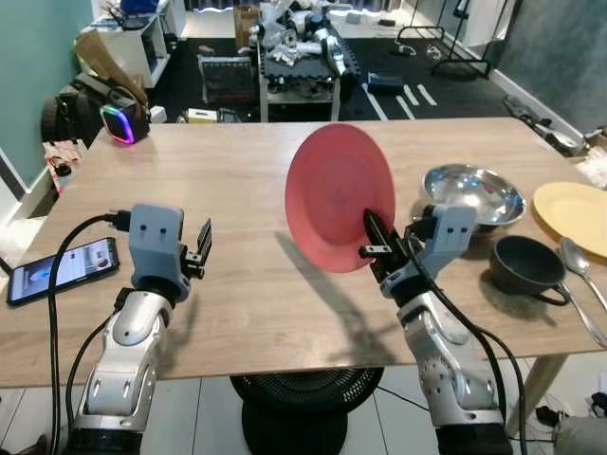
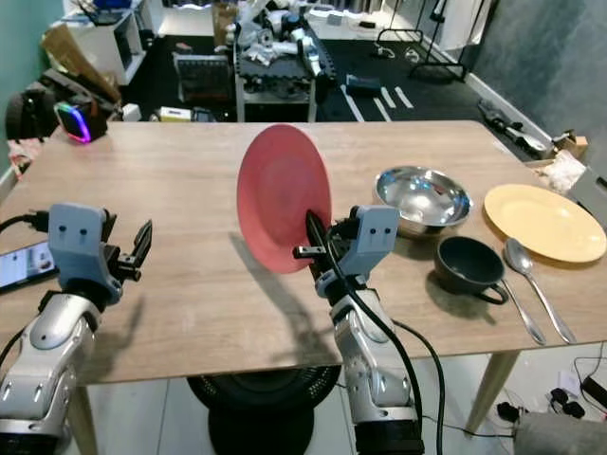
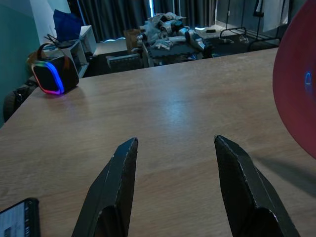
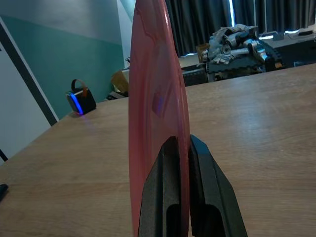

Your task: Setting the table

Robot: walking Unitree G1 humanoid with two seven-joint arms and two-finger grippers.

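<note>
Head views. One red plate, held on edge above the middle of the wooden table, clear of the surface; right gripper clamped on its lower rim, one finger on each face. Judged reason for the upright hold: a rim pinch suits a flat dish that two thin fingers cannot lift from beneath, and the plate must be tipped flat before it is set down. To the robot's right, grouped as a place setting: one steel bowl, one dark mug just in front of it, one yellow plate, two spoons lying beside the mug. One phone at the left table edge. One speaker with a lit coloured ring on the far left corner of the table. Left gripper raised near the table's front left, carrying nothing.

Left wrist view. Two black fingers set well apart over bare tabletop; red plate edge at the frame's side.

Right wrist view. Plate seen edge-on, two fingers closed against its opposite faces.
</note>
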